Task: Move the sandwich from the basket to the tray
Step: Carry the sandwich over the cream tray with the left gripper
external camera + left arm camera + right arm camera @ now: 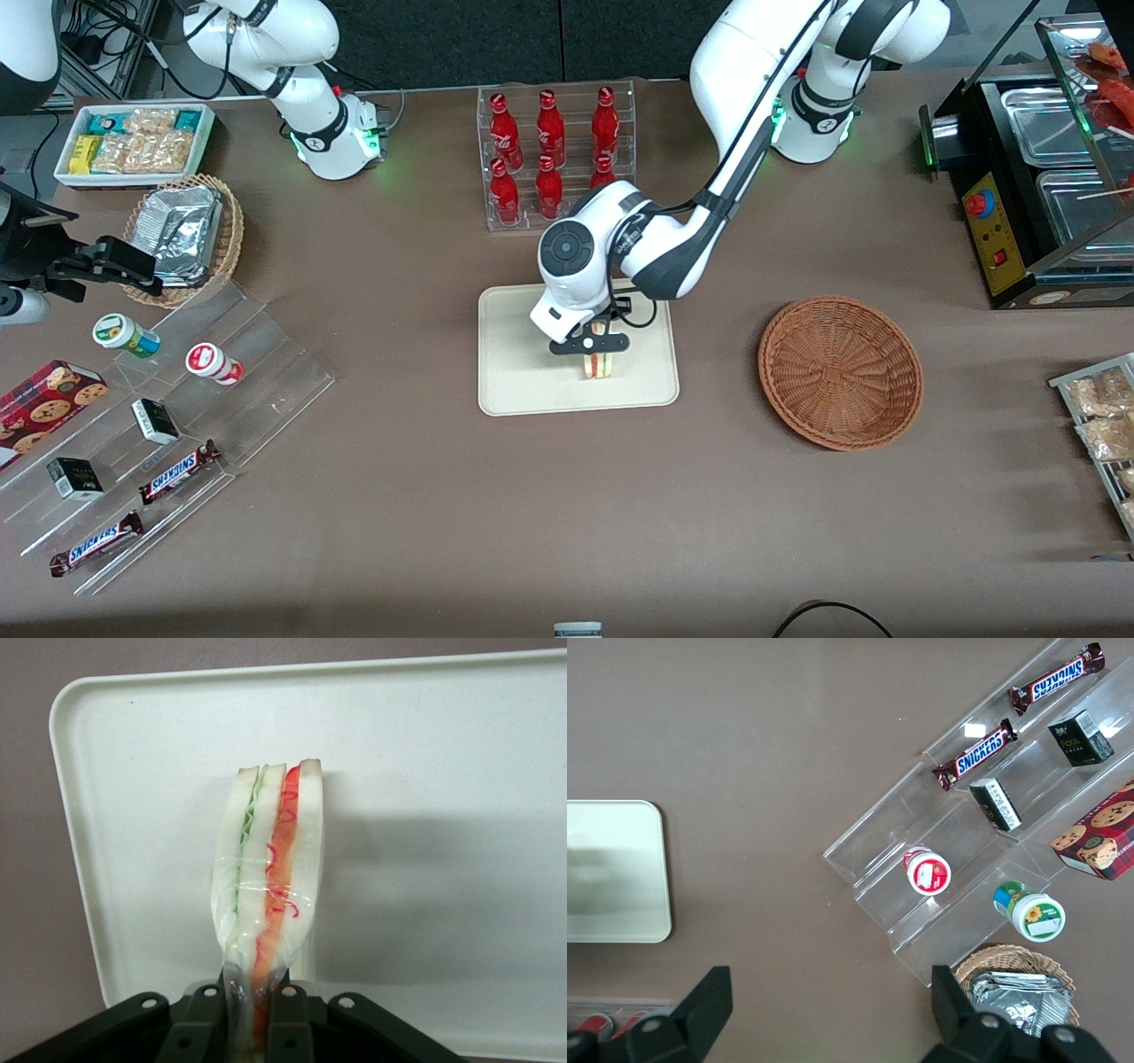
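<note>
Toward the parked arm's end of the tabletop (pixel 425 496), a clear stepped display (pixel 177 416) is being occupied by two Snickers bars (pixel 177 471), small dark boxes (pixel 155 421) and two capped cups (pixel 213 363); a tan wicker basket with a foil packet (pixel 182 232) is being shown farther from the front camera than the display. At the centre, the cream tray (pixel 532 390) is being shown lying flat, with a rack of red bottles (pixel 554 155) farther from the camera. The claw (pixel 595 346) is being held low over the tray, its fingers (pixel 288 1028) being kept clamped on the narrow end of the sandwich (pixel 270 868). The sandwich is being held upright, its green and red filling stripes facing the wrist camera, over the tray's surface; contact with the tray cannot be told. Toward the working arm's end, the reddish-brown basket (pixel 840 372) is being shown resting apart from the tray.
</note>
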Robot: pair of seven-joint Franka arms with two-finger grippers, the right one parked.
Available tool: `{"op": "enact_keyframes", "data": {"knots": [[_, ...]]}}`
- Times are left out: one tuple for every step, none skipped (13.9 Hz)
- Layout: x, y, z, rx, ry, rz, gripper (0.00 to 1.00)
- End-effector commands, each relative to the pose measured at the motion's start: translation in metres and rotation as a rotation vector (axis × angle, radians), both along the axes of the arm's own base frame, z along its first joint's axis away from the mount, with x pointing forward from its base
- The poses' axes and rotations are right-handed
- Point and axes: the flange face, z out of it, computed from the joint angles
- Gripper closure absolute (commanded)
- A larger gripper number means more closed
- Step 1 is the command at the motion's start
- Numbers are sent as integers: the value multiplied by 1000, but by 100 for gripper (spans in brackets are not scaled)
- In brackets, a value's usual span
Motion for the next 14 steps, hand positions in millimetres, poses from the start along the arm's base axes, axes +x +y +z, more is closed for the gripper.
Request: {"op": "enact_keyframes", "data": {"knots": [[0, -17, -2, 3, -23, 17, 100], [-1, -17, -3, 4, -22, 17, 100], [-1, -18, -4, 5, -21, 16, 100], [-2, -19, -6, 9, -20, 13, 100], [-3, -18, -13, 14, -15, 13, 100], [-2, -19, -14, 11, -16, 10, 100], [-1, -20, -14, 0, -25, 4, 100], [-2, -19, -16, 1, -26, -2, 100], [-1, -19, -19, 11, -33, -7, 100], [-1, -18, -19, 17, -37, -14, 100], [-1, -18, -21, 19, -36, -14, 100], [-2, -19, -21, 18, -35, -16, 100], [-2, -19, -21, 18, -35, -16, 64], [-2, -19, -20, 16, -36, -19, 15]]}}
